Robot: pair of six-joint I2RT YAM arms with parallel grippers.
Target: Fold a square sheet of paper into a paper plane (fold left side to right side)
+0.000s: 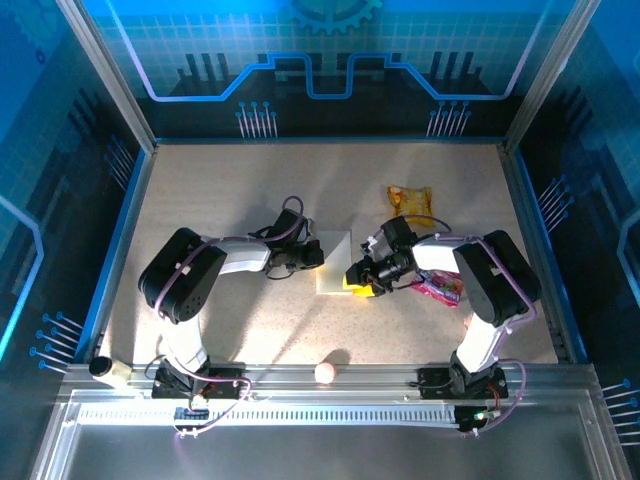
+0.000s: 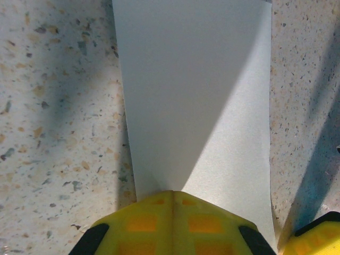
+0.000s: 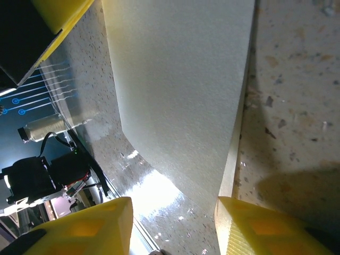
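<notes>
Clenched tight, the left gripper (image 2: 172, 212) jaws rest on the near end of the square sheet of paper (image 2: 196, 95), a narrow creased strip running lengthwise away across the tabletop (image 2: 53, 133). Just beside them, the right gripper (image 3: 172, 226) jaws stand released, straddling its right edge.

Evenly bright from overhead across the tabletop (image 1: 220, 190); dim and blue-tinted along the enclosure walls (image 1: 60, 170). Soft grey shadows beside the left arm (image 1: 185, 275) and right arm (image 1: 495, 275); sharp throughout, with slight bowing toward the edges. In the left wrist view, cut diagonally by a grey shadow over the square sheet of paper (image 2: 212, 175), brighter at lower right; blurred at the left gripper's fingers (image 2: 143, 223). In the right wrist view, washed with white glare low on the glossy tabletop; out of focus at the right gripper's fingers (image 3: 265, 228).
</notes>
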